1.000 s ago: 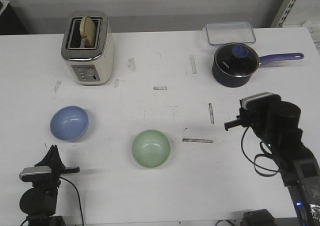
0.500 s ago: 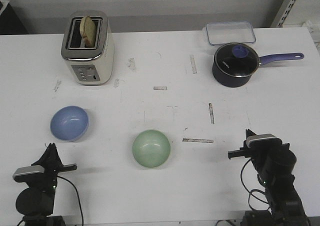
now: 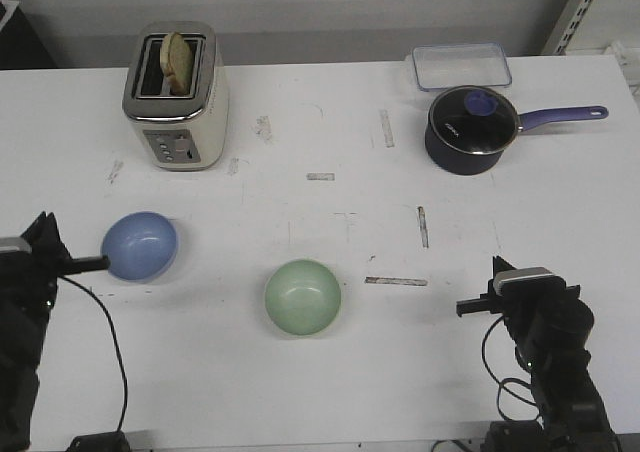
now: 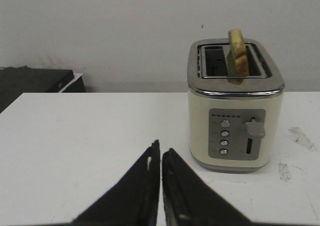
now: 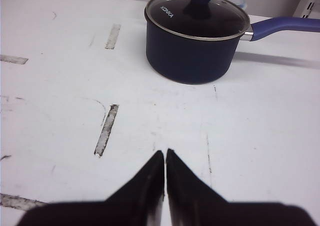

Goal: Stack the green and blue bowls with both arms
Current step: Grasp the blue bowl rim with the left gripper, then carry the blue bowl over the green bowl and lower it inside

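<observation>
- White counter point(image 3: 330, 122) holds blue bowl point(image 3: 139, 245) left, green bowl point(image 3: 302, 296) centre, apart
- Both pincers, left point(image 4: 160, 153) and right point(image 5: 165, 158), clenched, empty
- Reaching stage; next, open around a bowl rim

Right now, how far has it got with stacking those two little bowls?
Nothing is stacked yet. The blue bowl and the green bowl sit apart on the table, both empty. The left gripper is closed and holds nothing, near the blue bowl; the right gripper is closed and empty too. Picking up and stacking both remain.
</observation>
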`<state>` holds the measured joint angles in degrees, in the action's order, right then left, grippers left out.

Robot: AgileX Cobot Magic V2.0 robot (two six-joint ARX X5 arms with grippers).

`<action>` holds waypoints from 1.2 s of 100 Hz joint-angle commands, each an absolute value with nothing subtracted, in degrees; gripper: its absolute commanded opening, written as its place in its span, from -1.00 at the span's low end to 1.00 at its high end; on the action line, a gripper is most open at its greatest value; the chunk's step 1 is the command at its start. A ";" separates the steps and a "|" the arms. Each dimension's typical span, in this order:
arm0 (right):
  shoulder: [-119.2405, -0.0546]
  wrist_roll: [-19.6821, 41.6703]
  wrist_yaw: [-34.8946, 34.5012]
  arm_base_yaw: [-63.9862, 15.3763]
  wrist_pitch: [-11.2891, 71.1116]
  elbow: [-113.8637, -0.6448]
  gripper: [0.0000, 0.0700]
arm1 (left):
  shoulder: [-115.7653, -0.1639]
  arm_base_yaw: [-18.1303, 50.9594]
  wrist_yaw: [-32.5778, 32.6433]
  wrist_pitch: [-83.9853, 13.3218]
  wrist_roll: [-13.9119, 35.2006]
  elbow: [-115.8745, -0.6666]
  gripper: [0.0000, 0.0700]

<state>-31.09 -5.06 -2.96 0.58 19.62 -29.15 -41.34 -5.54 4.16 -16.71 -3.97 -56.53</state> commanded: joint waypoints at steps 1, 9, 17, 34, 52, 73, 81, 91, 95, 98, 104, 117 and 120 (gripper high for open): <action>-31.22 -4.38 -2.94 0.62 18.90 -29.71 -1.00 | -47.79 -6.98 4.32 -20.14 -4.93 -60.20 -0.70; -31.22 -4.54 -2.94 0.62 18.90 -29.71 -1.00 | -54.46 -9.91 4.32 -23.38 -4.91 -62.67 -0.31; -31.22 -4.54 -2.94 0.60 18.90 -29.71 -1.00 | -60.23 -12.78 3.60 -24.62 -3.68 -63.29 0.01; -31.22 -4.54 -2.96 0.60 18.92 -29.71 -1.00 | -71.50 -15.99 -4.12 -30.30 1.63 -63.26 0.35; -31.24 -4.51 -2.94 0.36 18.90 -29.69 -1.00 | -82.08 -16.43 -9.91 -37.85 1.58 -63.26 0.42; -31.24 -4.49 -2.96 0.34 18.96 -29.65 -1.00 | -88.66 -16.14 -10.13 -37.08 1.54 -63.26 0.39; -31.24 -4.49 -2.96 0.34 18.98 -29.65 -1.00 | -89.30 -16.16 -10.13 -35.97 1.61 -63.26 0.33; -31.24 -4.49 -2.96 0.34 19.31 -29.65 -1.00 | -89.19 -16.16 -10.13 -34.15 2.57 -63.26 -0.16; -31.24 -4.49 -2.98 0.34 19.35 -29.65 -1.00 | -88.90 -16.10 -10.15 -33.43 2.63 -63.29 -0.48; -31.24 -4.47 -2.96 0.34 19.33 -29.65 -1.00 | -88.84 -16.05 -10.15 -33.06 2.63 -63.29 -0.64; -31.24 -4.49 -2.96 0.34 19.33 -29.65 -1.00 | -88.51 -16.05 -10.15 -32.18 2.63 -63.29 -0.96; -31.24 -4.49 -2.96 0.34 19.35 -29.65 -1.00 | -87.61 -16.05 -10.15 -31.29 2.66 -64.05 -1.00; -31.24 -4.49 -2.96 0.34 19.33 -29.65 -1.00 | -87.35 -16.03 -10.17 -31.55 2.68 -64.62 -1.00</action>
